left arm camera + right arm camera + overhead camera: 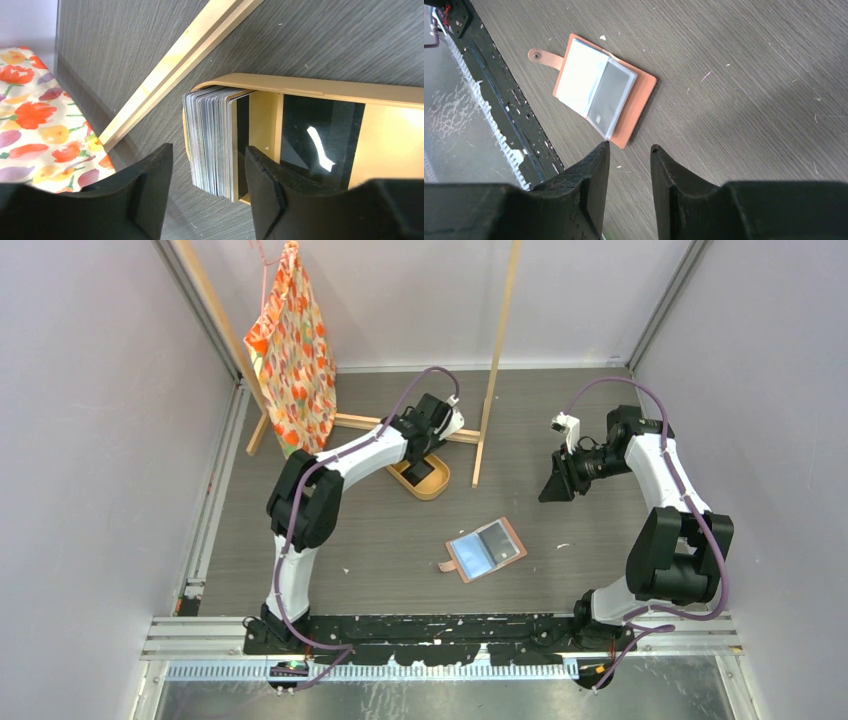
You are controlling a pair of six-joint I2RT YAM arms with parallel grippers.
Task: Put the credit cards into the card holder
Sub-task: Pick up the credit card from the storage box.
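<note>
While left fingers (142, 197), right fingers (584, 192) gape empty: one card stack (215, 140), one card holder (599, 90).

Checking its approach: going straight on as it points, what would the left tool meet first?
Probably the credit cards, stacked on edge in the tan tray, lined up between the open fingers of the left tool; depth is unclear.
</note>
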